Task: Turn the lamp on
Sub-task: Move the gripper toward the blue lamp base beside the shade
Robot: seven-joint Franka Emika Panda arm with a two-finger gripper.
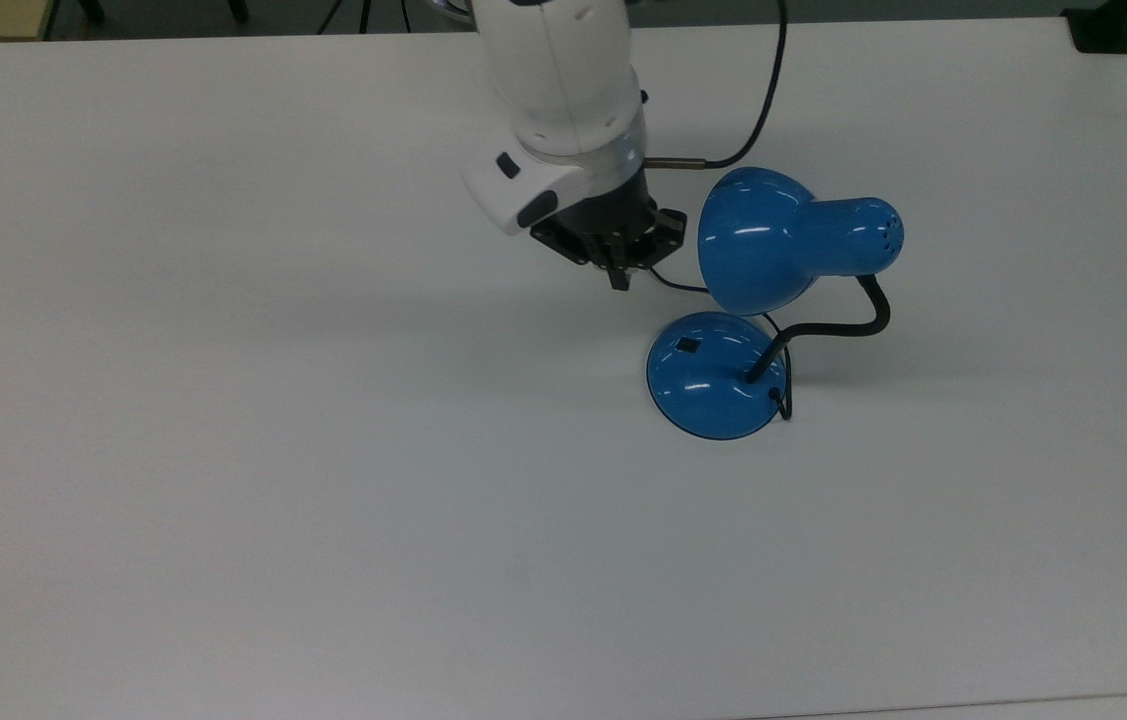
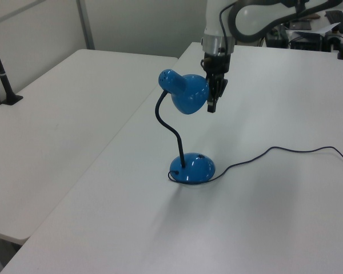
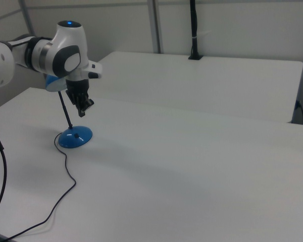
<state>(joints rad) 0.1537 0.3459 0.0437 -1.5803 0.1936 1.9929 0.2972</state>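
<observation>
The lamp stands on the white table (image 1: 223, 450), with a glossy blue shade (image 1: 758, 240), a black bendy neck (image 1: 843, 325) and a round blue base (image 1: 713, 380). A small black switch (image 1: 688, 346) sits on top of the base. No glow shows beneath the shade. My gripper (image 1: 620, 280) hangs shut and empty just off the shade at the top view's left, above and up-left of the base. In the left view the gripper (image 2: 211, 107) is beside the shade (image 2: 188, 91), well above the base (image 2: 192, 167). The right view shows the gripper (image 3: 83, 113) over the base (image 3: 75, 137).
The lamp's thin dark cord (image 2: 286, 150) trails across the table from the base. A second white table (image 2: 63, 103) adjoins, with a black clamped post (image 3: 193, 30) at its far edge. A black clamp (image 1: 1103, 30) sits at the table's corner. The arm's cable (image 1: 768, 90) hangs behind the shade.
</observation>
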